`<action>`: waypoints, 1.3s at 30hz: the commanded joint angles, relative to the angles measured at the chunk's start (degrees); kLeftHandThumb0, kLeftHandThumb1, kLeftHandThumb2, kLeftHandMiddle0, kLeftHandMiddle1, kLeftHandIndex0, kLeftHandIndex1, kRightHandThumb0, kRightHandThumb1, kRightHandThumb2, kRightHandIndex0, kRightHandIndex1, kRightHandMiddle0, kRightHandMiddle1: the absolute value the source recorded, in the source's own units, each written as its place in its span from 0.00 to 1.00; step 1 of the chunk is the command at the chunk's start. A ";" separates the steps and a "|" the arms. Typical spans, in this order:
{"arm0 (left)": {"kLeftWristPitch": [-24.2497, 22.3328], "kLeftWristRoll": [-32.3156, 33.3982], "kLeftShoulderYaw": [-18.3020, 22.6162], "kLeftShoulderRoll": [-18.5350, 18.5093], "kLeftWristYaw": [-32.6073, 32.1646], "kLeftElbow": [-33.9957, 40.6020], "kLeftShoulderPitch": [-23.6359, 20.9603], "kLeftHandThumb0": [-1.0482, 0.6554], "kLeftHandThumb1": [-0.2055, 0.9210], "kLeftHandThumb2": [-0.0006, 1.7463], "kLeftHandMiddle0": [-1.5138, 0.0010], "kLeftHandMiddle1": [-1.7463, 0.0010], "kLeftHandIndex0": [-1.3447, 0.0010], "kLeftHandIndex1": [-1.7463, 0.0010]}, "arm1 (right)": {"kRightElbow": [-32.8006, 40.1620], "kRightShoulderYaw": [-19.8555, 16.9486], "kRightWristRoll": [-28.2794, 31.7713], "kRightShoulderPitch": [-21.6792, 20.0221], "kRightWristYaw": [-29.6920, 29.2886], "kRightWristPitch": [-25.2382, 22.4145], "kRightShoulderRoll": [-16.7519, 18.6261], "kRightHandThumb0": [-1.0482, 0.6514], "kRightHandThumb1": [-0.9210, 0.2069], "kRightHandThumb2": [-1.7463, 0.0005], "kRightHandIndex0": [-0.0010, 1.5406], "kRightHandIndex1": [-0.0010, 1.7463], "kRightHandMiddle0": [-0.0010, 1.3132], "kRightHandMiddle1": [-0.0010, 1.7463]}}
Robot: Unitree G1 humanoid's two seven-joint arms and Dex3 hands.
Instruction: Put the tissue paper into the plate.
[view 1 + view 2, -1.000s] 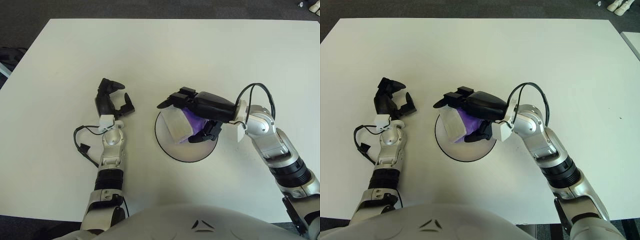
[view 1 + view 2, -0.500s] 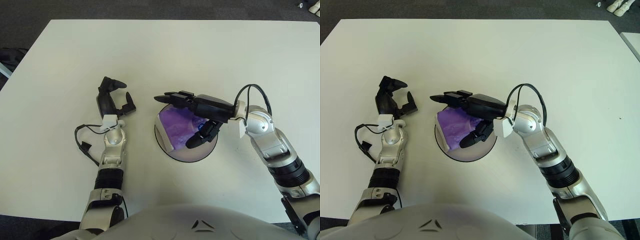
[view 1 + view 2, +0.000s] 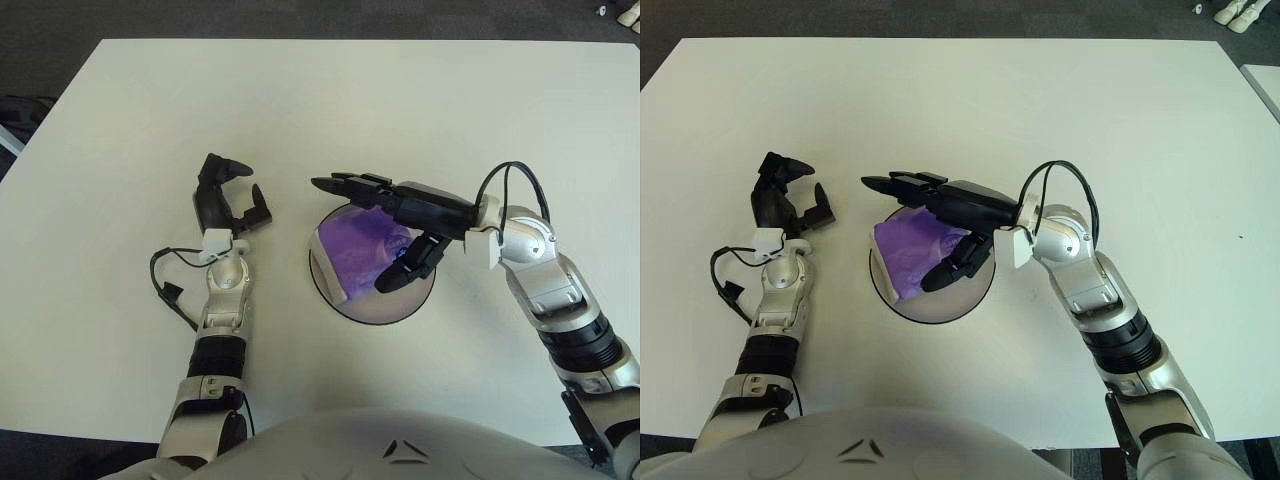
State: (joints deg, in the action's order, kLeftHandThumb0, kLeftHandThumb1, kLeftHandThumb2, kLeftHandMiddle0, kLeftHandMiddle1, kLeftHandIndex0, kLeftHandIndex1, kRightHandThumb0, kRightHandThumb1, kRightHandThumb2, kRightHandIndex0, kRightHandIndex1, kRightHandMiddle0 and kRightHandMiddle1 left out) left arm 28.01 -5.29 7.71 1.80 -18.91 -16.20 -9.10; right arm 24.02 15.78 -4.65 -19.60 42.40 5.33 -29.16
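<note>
A purple tissue pack (image 3: 358, 249) lies flat in the round grey plate (image 3: 372, 306) at the table's middle; it also shows in the right eye view (image 3: 916, 252). My right hand (image 3: 378, 225) hovers over the plate with its fingers spread wide, two pointing left above the pack and the thumb reaching down over its right side. It holds nothing. My left hand (image 3: 225, 198) rests on the table left of the plate, fingers relaxed and empty.
The white table (image 3: 400, 110) spreads all around the plate. A black cable (image 3: 170, 285) loops beside my left forearm. Dark floor lies beyond the table's far edge.
My right hand let go of the tissue pack, which now lies flat in the plate. The fingers spread open and the hand rose slightly and drew back to the right. The left hand stayed put.
</note>
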 commanded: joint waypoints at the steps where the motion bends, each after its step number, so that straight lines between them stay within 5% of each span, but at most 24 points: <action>1: 0.71 0.63 0.22 0.00 1.04 -3.83 3.09 0.61 0.32 0.84 0.51 0.09 0.58 0.00 | 1.02 -0.53 1.32 -0.70 0.91 -0.51 -0.63 0.06 0.37 0.62 0.00 0.00 0.00 0.00; 10: 1.66 3.04 0.78 0.08 2.67 -4.78 2.60 0.61 0.31 0.84 0.52 0.09 0.56 0.00 | 2.98 -4.37 4.83 -1.28 1.99 -2.21 -2.10 0.07 0.39 0.59 0.00 0.00 0.00 0.00; 18: 1.28 6.25 1.59 0.23 5.13 -5.37 2.00 0.61 0.32 0.84 0.55 0.07 0.55 0.00 | 7.93 -10.27 3.99 0.80 -3.12 -5.47 -1.53 0.12 0.28 0.53 0.00 0.00 0.00 0.00; 21: 1.29 7.50 1.85 0.35 6.19 -5.37 1.74 0.61 0.33 0.84 0.57 0.05 0.55 0.00 | 8.30 -10.89 1.41 2.38 -6.69 -5.79 -0.29 0.17 0.25 0.50 0.00 0.18 0.00 0.15; 23: 0.88 7.96 1.82 0.52 6.62 -4.77 1.70 0.61 0.33 0.84 0.58 0.04 0.54 0.00 | 7.46 -11.53 0.06 4.83 -9.66 -3.84 0.86 0.21 0.27 0.46 0.00 0.39 0.00 0.37; 26: 0.46 7.95 2.03 0.71 6.68 -4.47 1.78 0.61 0.34 0.84 0.60 0.04 0.53 0.00 | 3.23 -10.71 -4.06 10.90 -16.78 4.67 4.29 0.29 0.34 0.37 0.01 0.57 0.00 0.55; 30: -0.04 7.67 2.28 0.79 6.58 -4.27 1.74 0.61 0.34 0.84 0.62 0.03 0.52 0.00 | 1.82 -10.84 -5.18 13.46 -21.51 8.99 7.01 0.35 0.39 0.29 0.03 0.67 0.00 0.70; 34: -1.35 7.15 2.51 0.68 6.29 -3.87 1.73 0.61 0.35 0.84 0.64 0.02 0.52 0.00 | 3.91 -12.22 -2.73 15.59 -25.77 7.92 11.72 0.37 0.37 0.25 0.07 0.73 0.00 0.84; 36: -1.54 6.99 2.58 0.64 6.29 -3.89 1.68 0.61 0.36 0.83 0.65 0.01 0.53 0.01 | 5.14 -12.77 -3.07 17.78 -28.16 8.48 13.57 0.39 0.20 0.46 0.11 0.75 0.08 0.92; 39: -1.42 6.79 2.61 0.55 6.36 -4.08 1.64 0.61 0.37 0.82 0.66 0.00 0.53 0.01 | 6.19 -12.91 -4.85 20.32 -31.65 9.51 16.11 0.40 0.09 0.60 0.17 0.80 0.13 0.97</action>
State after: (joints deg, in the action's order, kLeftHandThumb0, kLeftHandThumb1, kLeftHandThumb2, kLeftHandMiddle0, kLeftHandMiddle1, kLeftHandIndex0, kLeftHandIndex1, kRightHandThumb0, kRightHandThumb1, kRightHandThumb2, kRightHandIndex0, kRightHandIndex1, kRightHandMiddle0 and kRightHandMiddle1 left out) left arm 28.05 1.66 10.06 2.07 -12.42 -17.91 -10.46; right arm 28.25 3.60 -8.33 -2.24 14.11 12.89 -15.48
